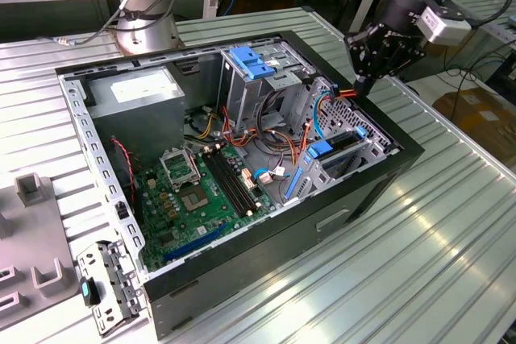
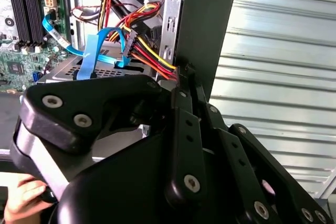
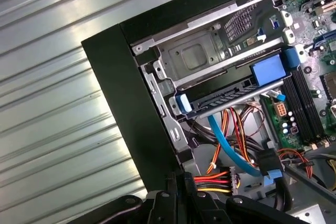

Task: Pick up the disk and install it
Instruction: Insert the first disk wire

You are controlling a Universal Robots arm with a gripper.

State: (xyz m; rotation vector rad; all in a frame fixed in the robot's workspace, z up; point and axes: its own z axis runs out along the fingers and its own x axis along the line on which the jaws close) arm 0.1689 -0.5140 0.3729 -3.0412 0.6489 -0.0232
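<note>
While the disk (image 1: 340, 144) sits in the drive cage right of centre in the exterior view, the gripper (image 1: 362, 84) hangs off to one side of it. Its fingers are closed on a few wires, at the computer case (image 1: 266, 267) rim beside the cables (image 1: 339, 93). Open ribbed table (image 1: 435, 247) lies beyond.

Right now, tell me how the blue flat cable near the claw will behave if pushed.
The blue flat cable likely flops: it curves in a loose arc. Probably light, being thin. It may spring back, since its end plugs into a connector.

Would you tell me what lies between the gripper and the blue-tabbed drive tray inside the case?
In the first wrist view: red, orange and yellow wires and a blue flat cable.
</note>
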